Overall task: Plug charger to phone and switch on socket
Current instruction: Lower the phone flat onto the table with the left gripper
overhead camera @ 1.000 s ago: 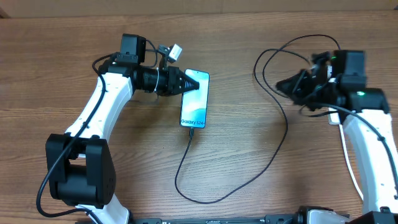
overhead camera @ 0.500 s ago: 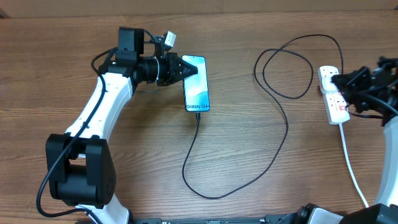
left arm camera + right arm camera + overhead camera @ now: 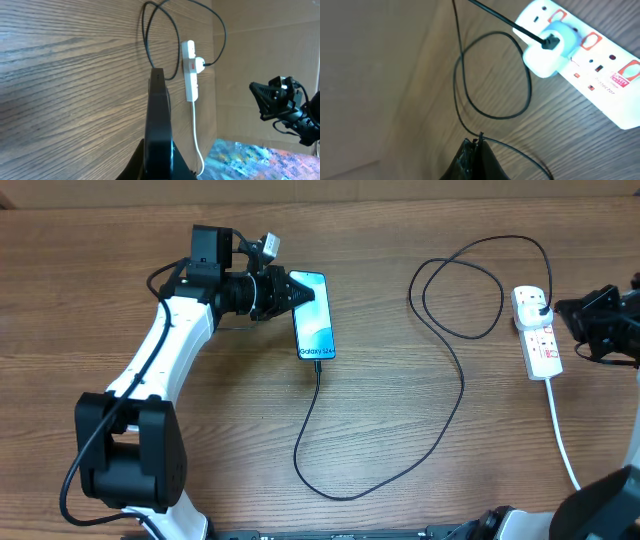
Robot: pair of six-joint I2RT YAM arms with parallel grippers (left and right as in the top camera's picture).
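Both grippers are closed. The left gripper (image 3: 300, 288) clamps the far left corner of the phone (image 3: 314, 330), which lies screen up left of the table's (image 3: 100, 300) centre, toward the far edge; its wrist view shows the phone edge-on between the fingers. The right gripper (image 3: 560, 308) is empty, hovering just right of the socket (image 3: 540, 345) near the right edge. The charger (image 3: 455, 395) runs from the phone's near end, loops toward the near edge, then curls up to its plug, seated in the socket's middle outlet. The socket's white cord (image 3: 562, 440) trails toward the near edge.
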